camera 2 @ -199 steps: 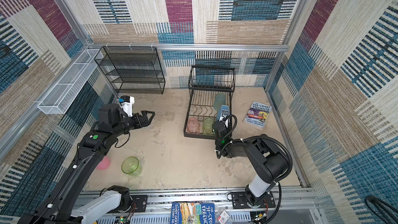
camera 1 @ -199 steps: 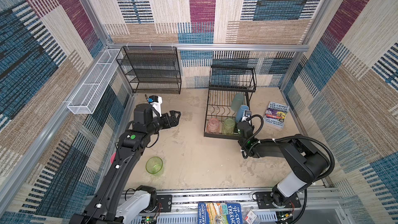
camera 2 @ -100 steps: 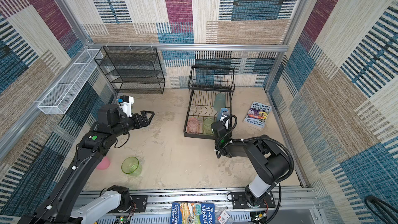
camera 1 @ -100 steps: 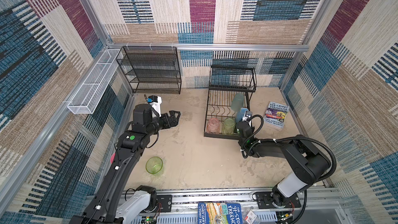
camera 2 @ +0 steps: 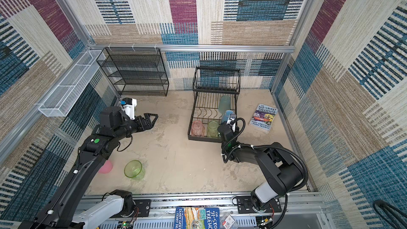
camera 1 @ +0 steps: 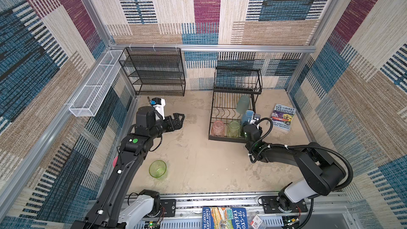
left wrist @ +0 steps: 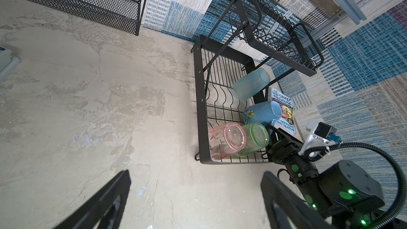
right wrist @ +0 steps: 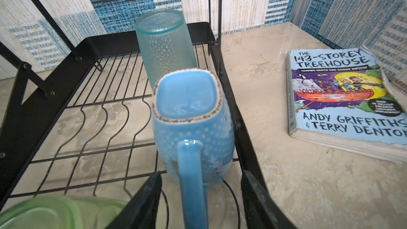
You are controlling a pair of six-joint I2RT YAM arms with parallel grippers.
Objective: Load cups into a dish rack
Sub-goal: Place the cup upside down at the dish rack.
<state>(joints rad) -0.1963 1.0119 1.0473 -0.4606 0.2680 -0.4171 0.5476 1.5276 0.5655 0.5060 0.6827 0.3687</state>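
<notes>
Mug (right wrist: pixel 191 128) stands base-up in the rack's (right wrist: pixel 105 37) lower tray, long axis upright, handle pointing out between the right gripper's (right wrist: pixel 201 174) parted jaws, clear of both. Left gripper (left wrist: pixel 196 173) gapes empty, well away from the rack

The book (right wrist: pixel 343 98) lying on the tabletop (right wrist: pixel 275 161) has big words on its cover: "THE 143-STOREY TREEHOUSE", and lower down "ANDY GRIFFITHS & TERRY DENTON". A small line under the big words ends in "AND SOGGY BOOTS!". In a top view, a second book (camera 2: pixel 197 218) at the near edge is cut off and shows only "THE 91-STO", "TREEHO" and parts of the authors' names.
</notes>
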